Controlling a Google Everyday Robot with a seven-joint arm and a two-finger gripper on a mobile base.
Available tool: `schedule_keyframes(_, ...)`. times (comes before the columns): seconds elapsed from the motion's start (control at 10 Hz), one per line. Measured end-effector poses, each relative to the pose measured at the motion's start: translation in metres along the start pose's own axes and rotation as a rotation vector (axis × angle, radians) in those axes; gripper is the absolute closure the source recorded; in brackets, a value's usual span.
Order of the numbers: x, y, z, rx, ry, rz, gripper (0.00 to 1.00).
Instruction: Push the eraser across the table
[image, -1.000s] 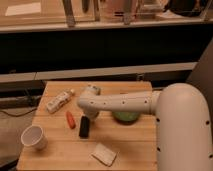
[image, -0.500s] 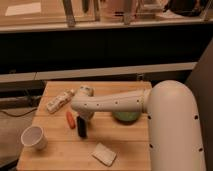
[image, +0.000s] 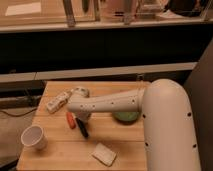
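Observation:
The eraser (image: 82, 128) is a small black bar lying tilted on the light wooden table (image: 60, 157), left of the middle. My gripper (image: 80, 115) is at the end of the white arm (image: 115, 101), which reaches in from the right. The gripper points down just above and behind the eraser's far end. A small orange-red piece (image: 71, 120) lies right beside the eraser on its left. The gripper's tips are hidden against the arm's end.
A green bowl (image: 126, 117) sits under the arm at the right. A white-grey pad (image: 104, 154) lies near the front edge. A white cup (image: 34, 137) stands at the front left. A white oblong object (image: 57, 101) lies at the back left.
The arm's end has swung to the left and slightly down. The eraser has turned a little and now lies more tilted, close to the orange-red piece.

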Motion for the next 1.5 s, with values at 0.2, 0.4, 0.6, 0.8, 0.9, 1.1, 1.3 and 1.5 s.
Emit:
schedule_keyframes(0.2, 0.000, -0.004, 0.002, 0.003, 0.004, -0.015, 0.98)
schedule_keyframes(0.4, -0.002, -0.010, 0.004, 0.009, 0.008, -0.034, 0.98)
schedule_keyframes(0.6, -0.001, -0.015, 0.006, 0.013, 0.011, -0.048, 0.98)
schedule_keyframes(0.8, -0.001, -0.015, 0.005, 0.013, 0.012, -0.049, 0.98)
schedule_keyframes(0.9, -0.001, -0.015, 0.005, 0.013, 0.012, -0.050, 0.98)
schedule_keyframes(1.1, -0.001, -0.021, 0.008, 0.019, 0.015, -0.081, 0.98)
schedule_keyframes(1.3, -0.001, -0.022, 0.006, 0.022, 0.016, -0.083, 0.98)
schedule_keyframes(1.5, -0.002, -0.022, 0.006, 0.021, 0.014, -0.082, 0.98)
